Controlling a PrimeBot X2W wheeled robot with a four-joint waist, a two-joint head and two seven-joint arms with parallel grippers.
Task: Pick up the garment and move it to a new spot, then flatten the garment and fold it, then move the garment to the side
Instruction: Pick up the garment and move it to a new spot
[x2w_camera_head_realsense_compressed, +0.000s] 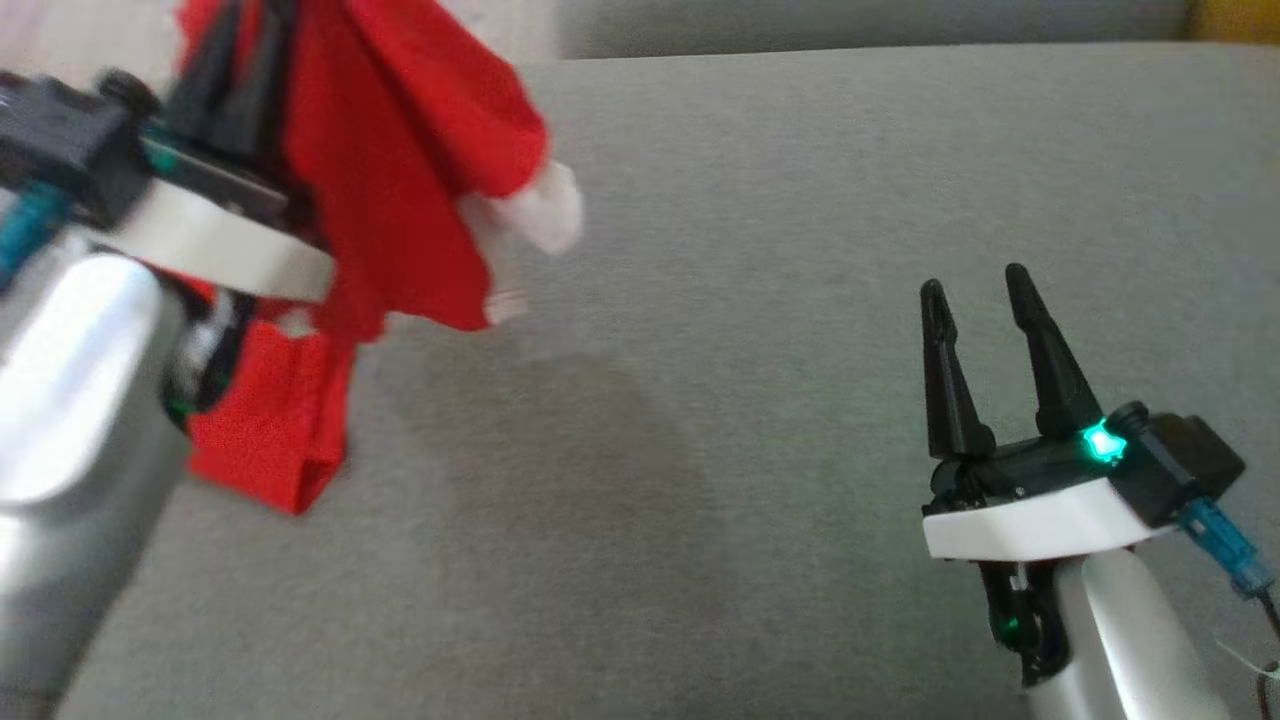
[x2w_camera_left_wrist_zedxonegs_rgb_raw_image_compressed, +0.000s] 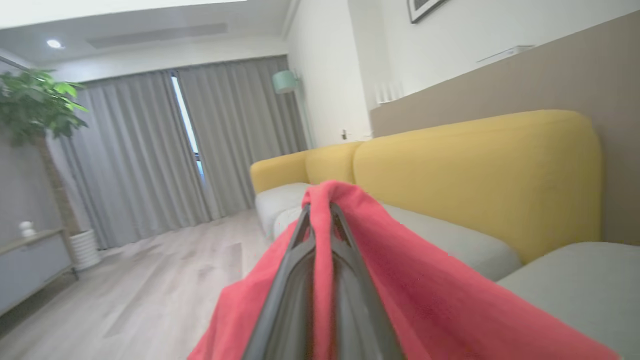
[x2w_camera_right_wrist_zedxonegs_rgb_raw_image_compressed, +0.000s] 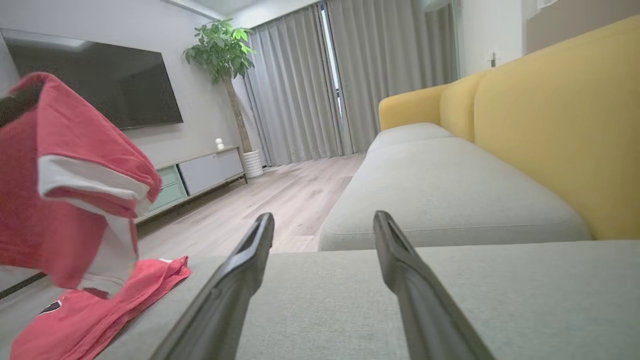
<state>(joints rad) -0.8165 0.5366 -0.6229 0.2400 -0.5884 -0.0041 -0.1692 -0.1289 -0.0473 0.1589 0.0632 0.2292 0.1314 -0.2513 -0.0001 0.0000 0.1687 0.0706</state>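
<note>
The red garment (x2w_camera_head_realsense_compressed: 400, 170) was held up at the left — pinched by the left gripper (x2w_camera_left_wrist_zedxonegs_rgb_raw_image_compressed: 320, 212) — and the right gripper (x2w_camera_head_realsense_compressed: 977, 282) was spread wide, empty

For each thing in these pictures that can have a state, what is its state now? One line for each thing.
left gripper: shut on the red garment.
red garment: lifted, hanging bunched from the left gripper; a second red garment lies on the sofa seat.
right gripper: open, holding nothing.
curtains: drawn, with a narrow gap.
television: screen dark.
</note>
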